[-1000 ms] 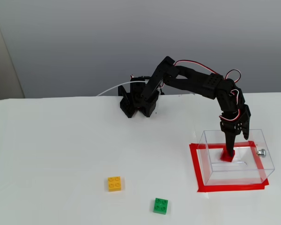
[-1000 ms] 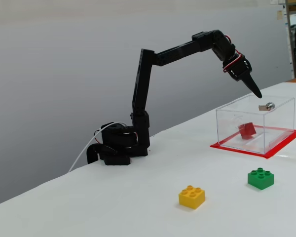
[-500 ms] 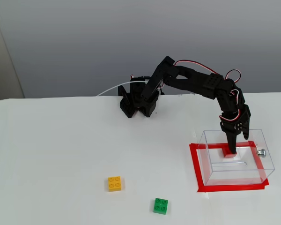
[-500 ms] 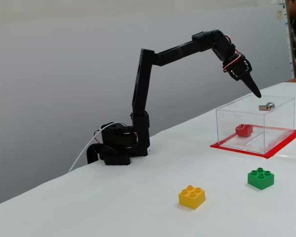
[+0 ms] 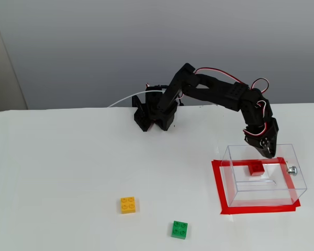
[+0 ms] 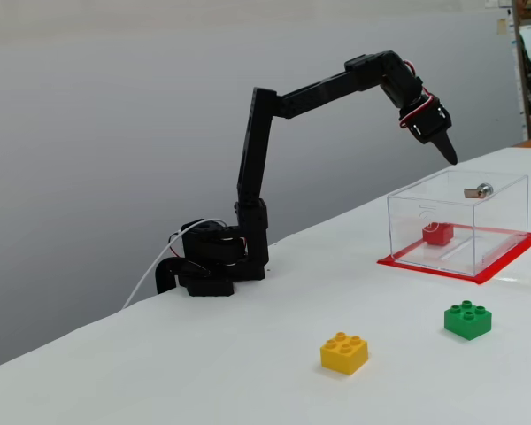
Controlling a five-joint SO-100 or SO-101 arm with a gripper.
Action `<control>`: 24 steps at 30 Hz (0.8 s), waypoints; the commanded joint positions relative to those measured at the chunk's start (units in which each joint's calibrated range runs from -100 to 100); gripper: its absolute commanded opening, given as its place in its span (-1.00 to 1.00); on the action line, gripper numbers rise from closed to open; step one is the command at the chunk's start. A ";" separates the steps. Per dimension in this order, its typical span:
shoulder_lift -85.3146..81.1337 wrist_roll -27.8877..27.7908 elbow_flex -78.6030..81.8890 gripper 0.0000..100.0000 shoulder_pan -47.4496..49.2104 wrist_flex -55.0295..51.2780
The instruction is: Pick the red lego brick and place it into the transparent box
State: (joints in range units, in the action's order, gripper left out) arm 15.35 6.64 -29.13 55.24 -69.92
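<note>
One small, studded red lego brick (image 6: pixel 438 233) lies flat on the floor of the transparent box (image 6: pixel 504 212), a thin-walled clear plastic rectangle, just below the gripper (image 6: pixel 449 155). Its tapered black jaws hang above the rim, pressed together and holding nothing.

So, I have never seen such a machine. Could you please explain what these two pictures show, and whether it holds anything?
It is a small black robot arm bolted on a white table. One fixed camera looks down from the front, another from the side. Its two-finger gripper hangs above the clear plastic box and holds nothing. The small red plastic brick lies inside that box, which stands within a red tape rectangle. A yellow brick and a green brick lie apart on the table.
</note>
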 commanded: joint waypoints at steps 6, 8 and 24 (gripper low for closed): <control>-10.81 -0.07 -1.80 -0.97 -8.03 -3.18; -13.10 -0.07 -1.80 -0.97 -10.61 -4.14; -33.30 -0.07 3.09 -0.97 -33.83 -7.01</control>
State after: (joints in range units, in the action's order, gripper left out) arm -12.73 6.74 -28.07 24.57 -77.38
